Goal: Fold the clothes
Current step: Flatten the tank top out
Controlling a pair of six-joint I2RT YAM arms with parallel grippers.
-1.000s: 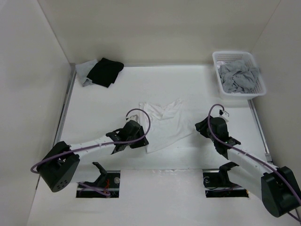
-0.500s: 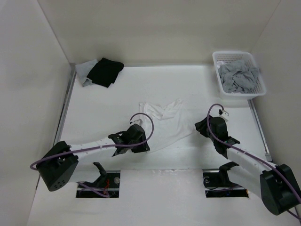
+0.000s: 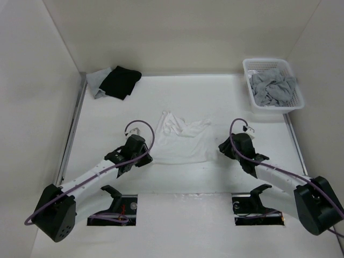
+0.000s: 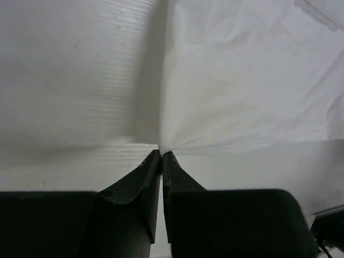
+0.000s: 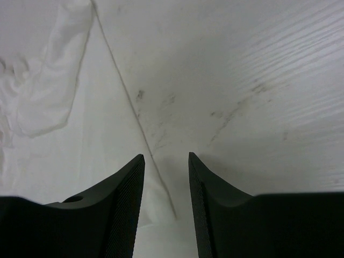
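Near edge: both arm bases are sitting at the front of the table [image 3: 183, 180]. L arm is reaching fwd-right and R arm fwd-left, both toward the white undershirt [image 3: 180, 145] at mid-table.

L side: left gripper [image 4: 162, 153] is sitting low over the tabletop. Its fingers [image 4: 142, 180] are pressed together w/ no gap, pinching the shirt's near-left corner. In wrist view the fabric is fanning out from the pinch pt in shallow creases, away and to the right.

R side: right gripper [image 5: 165, 158] is hovering at the shirt's right side w/ fingers [image 5: 126, 193] well apart and nothing clamped btwn them. The tips are straddling the shirt's thin edge, which is showing as a fine line running away from the gap. Cloth is lying to the left of that line, bare wood-grain table to the right. Whether the tips are touching the surface: can't tell.

Mid-table: the undershirt is lying mostly flat btwn the two grippers. Near part is looking smooth; far part is bunching up, w/ strap loops [image 3: 173, 121] crumpled toward the back.

Far right corner: white basket [image 3: 269, 61] is standing there, holding grey garments [image 3: 274, 88].

Far left corner: black cloth [image 3: 121, 81] is lying partly over pale grey cloth [image 3: 95, 81].
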